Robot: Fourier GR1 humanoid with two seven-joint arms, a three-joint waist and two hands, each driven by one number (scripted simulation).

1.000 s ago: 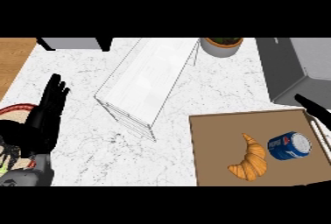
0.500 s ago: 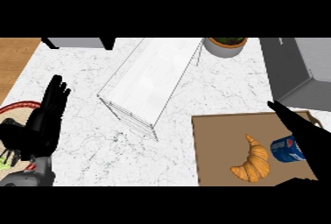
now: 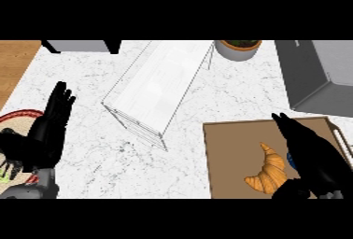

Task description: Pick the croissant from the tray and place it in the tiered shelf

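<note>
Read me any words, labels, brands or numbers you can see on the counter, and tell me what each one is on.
No text can be read.
The blue can on the tray shows only a sliver past the right hand, with no label visible.
The croissant, tiered shelf and plant pot carry no writing.

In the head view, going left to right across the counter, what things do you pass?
Left hand → tiered shelf → croissant on the tray → right hand, open over the tray's right side.
</note>
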